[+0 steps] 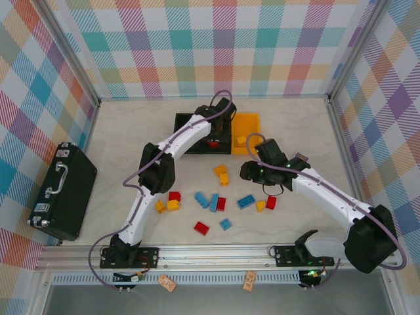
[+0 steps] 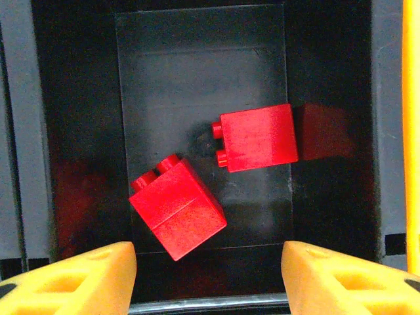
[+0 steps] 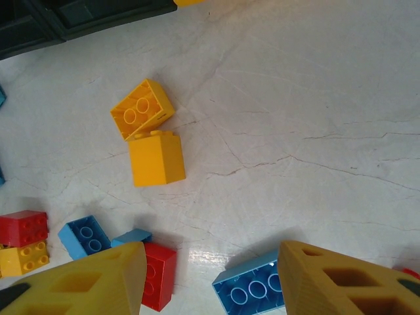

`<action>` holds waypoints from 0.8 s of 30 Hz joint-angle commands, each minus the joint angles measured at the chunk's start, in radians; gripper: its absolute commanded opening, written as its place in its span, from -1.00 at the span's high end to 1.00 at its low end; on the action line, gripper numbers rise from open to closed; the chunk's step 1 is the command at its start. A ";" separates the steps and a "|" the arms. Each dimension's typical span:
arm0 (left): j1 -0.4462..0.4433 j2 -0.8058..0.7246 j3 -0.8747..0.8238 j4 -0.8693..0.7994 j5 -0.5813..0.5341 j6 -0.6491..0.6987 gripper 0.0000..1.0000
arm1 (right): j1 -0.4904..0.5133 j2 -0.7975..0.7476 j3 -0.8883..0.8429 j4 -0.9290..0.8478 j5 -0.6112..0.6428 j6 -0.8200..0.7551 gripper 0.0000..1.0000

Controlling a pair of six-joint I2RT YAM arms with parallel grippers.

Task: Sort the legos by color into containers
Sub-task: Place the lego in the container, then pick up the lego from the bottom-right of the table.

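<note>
Bricks of red studded plastic [image 2: 256,138] lie sideways in the middle black plastic bin [image 2: 85,131], one's studs facing away from the yellow plastic bin [image 2: 412,131], the other askew. My left fingers [image 2: 72,279] and right fingers [image 3: 79,282] stand wide, empty.

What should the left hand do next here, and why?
Probably lift the left hand out of the black bin and head for the loose red brick. Its fingers stand apart with nothing between them, and two red bricks lie on the bin floor, so this drop looks done.
</note>
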 commanded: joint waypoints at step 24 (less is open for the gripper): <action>-0.047 -0.695 -0.923 0.414 0.411 -0.048 -0.20 | -0.032 0.037 0.035 -0.297 0.107 0.063 -0.17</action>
